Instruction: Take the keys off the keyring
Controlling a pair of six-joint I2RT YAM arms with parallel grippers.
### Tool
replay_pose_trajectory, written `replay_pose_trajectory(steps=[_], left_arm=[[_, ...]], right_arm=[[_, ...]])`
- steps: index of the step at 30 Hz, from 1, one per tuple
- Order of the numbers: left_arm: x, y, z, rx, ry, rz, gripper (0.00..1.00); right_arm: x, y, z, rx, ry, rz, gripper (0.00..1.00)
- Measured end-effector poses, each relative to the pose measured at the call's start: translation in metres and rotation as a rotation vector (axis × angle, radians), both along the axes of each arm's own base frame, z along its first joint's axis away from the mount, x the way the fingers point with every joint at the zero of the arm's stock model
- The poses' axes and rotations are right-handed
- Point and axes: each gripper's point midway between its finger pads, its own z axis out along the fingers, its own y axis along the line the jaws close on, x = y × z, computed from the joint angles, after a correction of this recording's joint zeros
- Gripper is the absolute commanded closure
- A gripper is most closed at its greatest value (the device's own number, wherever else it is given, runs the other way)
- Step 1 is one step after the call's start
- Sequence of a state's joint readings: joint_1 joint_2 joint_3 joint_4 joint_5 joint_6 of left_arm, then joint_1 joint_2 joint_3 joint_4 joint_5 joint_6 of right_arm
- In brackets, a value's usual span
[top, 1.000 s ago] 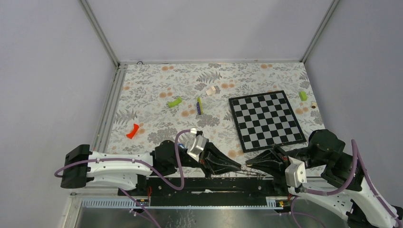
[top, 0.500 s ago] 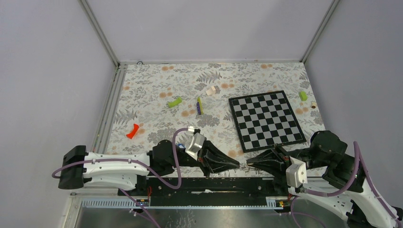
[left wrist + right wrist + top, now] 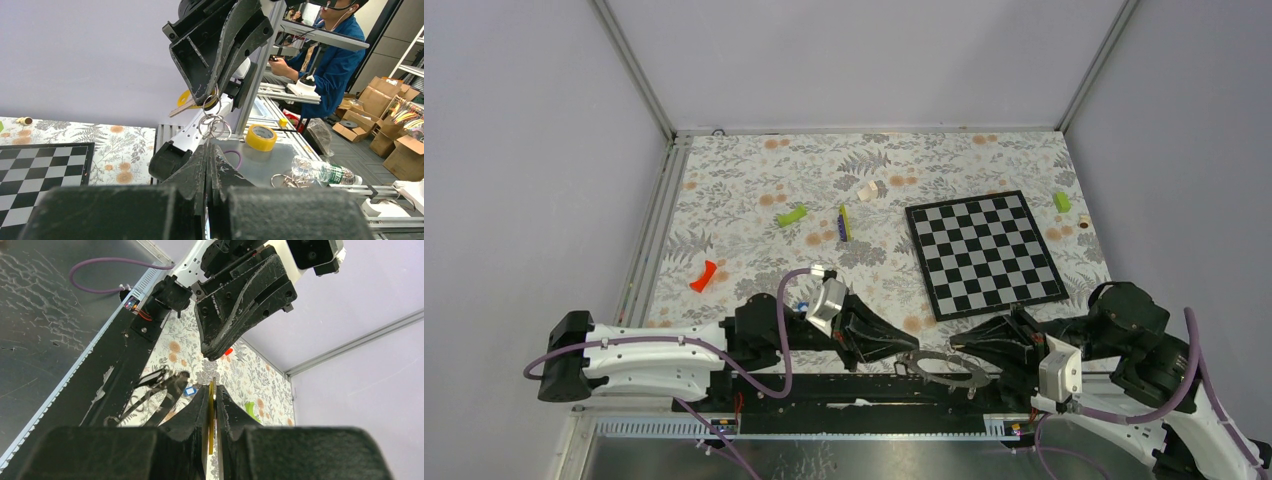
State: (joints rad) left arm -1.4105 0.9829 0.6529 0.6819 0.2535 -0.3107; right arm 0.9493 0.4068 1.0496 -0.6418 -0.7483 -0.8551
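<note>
The keyring (image 3: 929, 356) hangs as a wide silvery hoop between my two grippers, over the black rail at the table's near edge. My right gripper (image 3: 956, 346) is shut on a yellow-tagged key (image 3: 211, 410); seen from the left wrist, this key (image 3: 187, 101) carries the keyring's loops (image 3: 216, 126). My left gripper (image 3: 912, 352) is shut, with its tip (image 3: 208, 147) just under those loops. I cannot tell whether any wire is pinched there. A blue-tagged key (image 3: 802, 304) lies on the cloth beside the left wrist.
A chessboard (image 3: 984, 250) lies at the right. Lime-green blocks (image 3: 791, 215) (image 3: 1061, 201), a thin yellow-green and purple stick (image 3: 844, 222) and a red piece (image 3: 703, 276) are scattered further back. The black rail (image 3: 824, 385) runs under both grippers. Beyond it lie a tape roll (image 3: 261, 137) and a bottle (image 3: 325, 172).
The two grippers have drawn slightly apart, left arm sliding left, right arm right. The keyring, earlier a thin taut line between them, now shows as an open hoop.
</note>
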Motion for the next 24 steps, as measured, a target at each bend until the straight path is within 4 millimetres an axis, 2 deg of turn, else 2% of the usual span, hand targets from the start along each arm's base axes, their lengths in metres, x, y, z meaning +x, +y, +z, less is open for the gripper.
replay_pose_trajectory(steps=[6, 11, 13, 24], left_arm=[[0.000, 0.000, -0.002, 0.010, 0.002, 0.002, 1.00], [0.001, -0.001, -0.003, 0.012, 0.001, 0.004, 0.76], [0.001, -0.002, -0.004, 0.014, 0.002, 0.005, 0.71], [0.002, -0.011, -0.014, 0.035, 0.001, 0.000, 0.63]], right_arm=[[0.000, 0.000, 0.001, 0.004, 0.002, 0.001, 1.00], [-0.001, 0.001, 0.001, 0.006, 0.003, 0.004, 1.00], [0.000, 0.002, 0.001, 0.010, 0.002, 0.004, 1.00], [0.005, 0.010, -0.001, 0.024, 0.023, 0.001, 1.00]])
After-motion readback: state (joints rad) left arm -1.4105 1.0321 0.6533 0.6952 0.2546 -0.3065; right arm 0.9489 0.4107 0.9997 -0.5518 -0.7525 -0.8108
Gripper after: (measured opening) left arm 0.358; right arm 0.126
